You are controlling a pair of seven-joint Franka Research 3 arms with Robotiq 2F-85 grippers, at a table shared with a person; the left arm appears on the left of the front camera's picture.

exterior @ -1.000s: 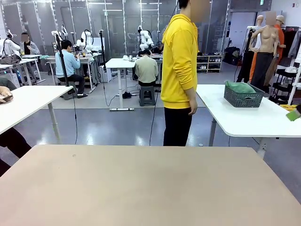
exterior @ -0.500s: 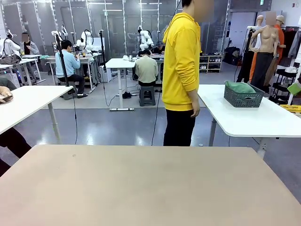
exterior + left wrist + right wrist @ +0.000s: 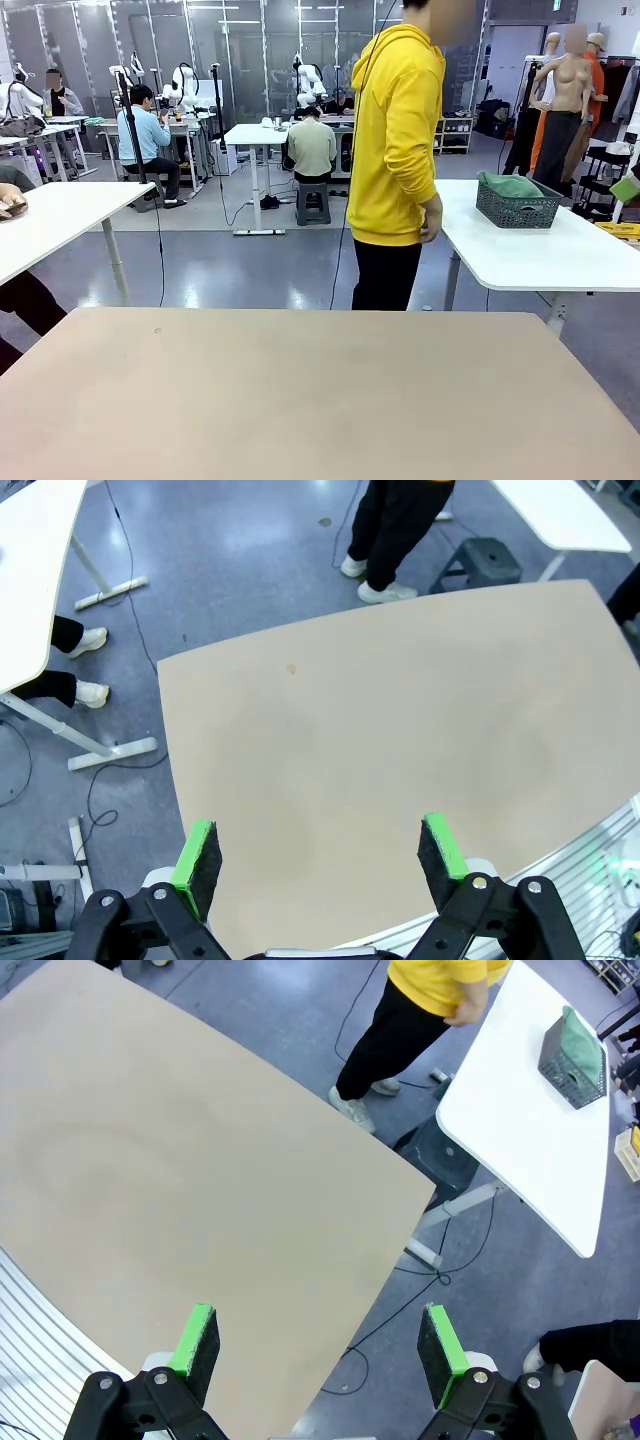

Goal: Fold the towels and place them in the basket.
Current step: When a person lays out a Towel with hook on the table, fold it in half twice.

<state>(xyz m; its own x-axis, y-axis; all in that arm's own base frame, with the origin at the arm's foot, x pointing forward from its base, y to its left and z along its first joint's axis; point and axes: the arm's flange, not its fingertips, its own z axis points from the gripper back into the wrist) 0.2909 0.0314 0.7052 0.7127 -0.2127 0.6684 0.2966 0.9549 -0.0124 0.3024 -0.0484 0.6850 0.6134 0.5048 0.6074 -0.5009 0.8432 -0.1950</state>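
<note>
Both pairs of jaws hang spread over the tan surface (image 3: 400, 730). At two o'clock the basket (image 3: 517, 208) holds a green towel (image 3: 510, 185) on a white surface (image 3: 540, 255).

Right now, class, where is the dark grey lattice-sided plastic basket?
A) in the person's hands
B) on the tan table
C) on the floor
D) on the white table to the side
D: the dark grey lattice basket rests on the white table, a green towel heaped inside it.
</note>
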